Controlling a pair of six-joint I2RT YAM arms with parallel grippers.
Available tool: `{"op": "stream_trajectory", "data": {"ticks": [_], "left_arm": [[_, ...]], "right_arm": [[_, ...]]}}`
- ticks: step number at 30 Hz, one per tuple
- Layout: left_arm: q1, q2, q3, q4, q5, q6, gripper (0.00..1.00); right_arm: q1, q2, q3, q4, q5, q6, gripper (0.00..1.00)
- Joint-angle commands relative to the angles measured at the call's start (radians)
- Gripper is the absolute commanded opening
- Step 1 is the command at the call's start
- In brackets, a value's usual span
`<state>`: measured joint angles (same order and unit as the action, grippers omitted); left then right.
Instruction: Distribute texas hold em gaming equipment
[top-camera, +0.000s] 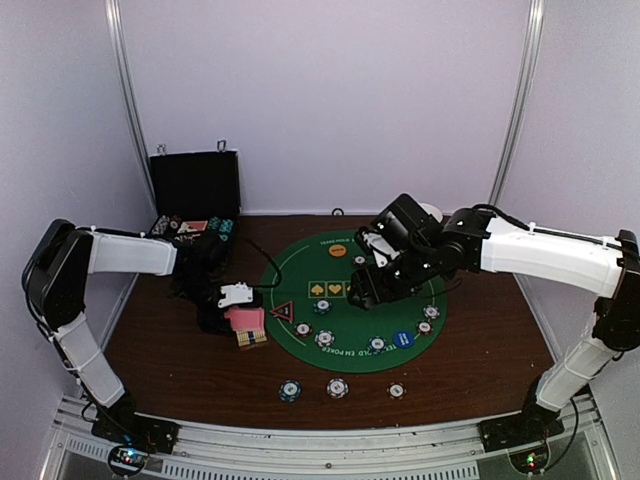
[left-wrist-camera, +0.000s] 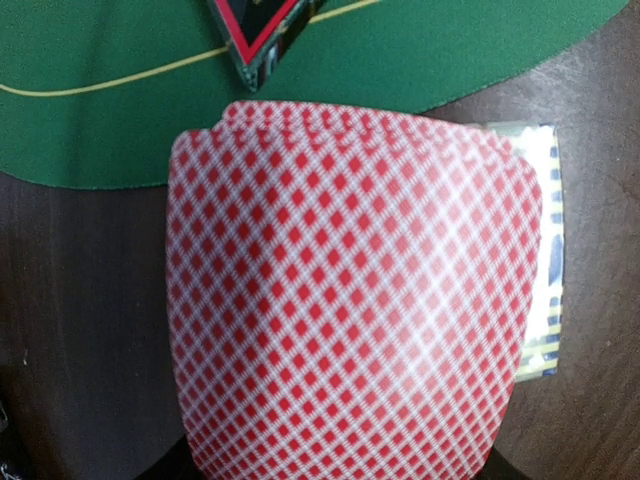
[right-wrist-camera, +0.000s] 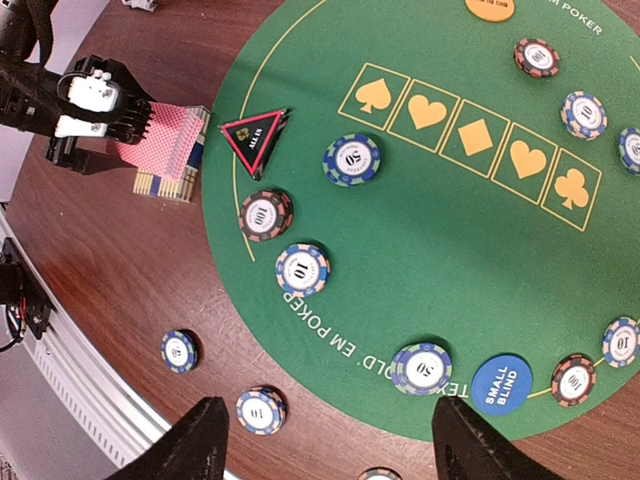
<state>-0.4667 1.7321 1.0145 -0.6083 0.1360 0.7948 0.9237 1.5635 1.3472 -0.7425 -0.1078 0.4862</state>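
As left hand (top-camera: 238, 308) clamps, cards (left-wrist-camera: 350, 290) (bowed) inside.

Bowed pink-backed playing cards (left-wrist-camera: 350, 300), red-black triangle marker (left-wrist-camera: 255, 30) on green mat (left-wrist-camera: 100, 130) beyond

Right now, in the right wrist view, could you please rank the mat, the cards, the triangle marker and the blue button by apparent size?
1. mat
2. cards, though partly hidden by the gripper holding them
3. triangle marker and blue button look about alike, so I leave them unranked
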Motion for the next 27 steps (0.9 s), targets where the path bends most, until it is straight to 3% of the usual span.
{"op": "stream_trajectory", "data": {"ticks": [1,7,16,27], "left_arm": [[-0.006,-0.083,0.030,-0.054,0.025,-0.027,0.13],[-0.006,-0.136,0.057,-0.124,0.044,-0.042,0.00],[-0.006,-0.171,0.189,-0.248,0.091,-0.103,0.00],[-0.025,-0.195,0.319,-0.298,0.144,-0.144,0.00]], "right_arm": [[0.004,-0.004,-0.012,0.058,-0.044,0.029,0.73],[-0.002,0.056,0.000,0.161,-0.162,0.073,0.74],[-0.017,0.195,0.023,0.476,-0.453,0.240,0.87],[-0.049,0.390,0.100,0.922,-0.691,0.574,0.88]]}}
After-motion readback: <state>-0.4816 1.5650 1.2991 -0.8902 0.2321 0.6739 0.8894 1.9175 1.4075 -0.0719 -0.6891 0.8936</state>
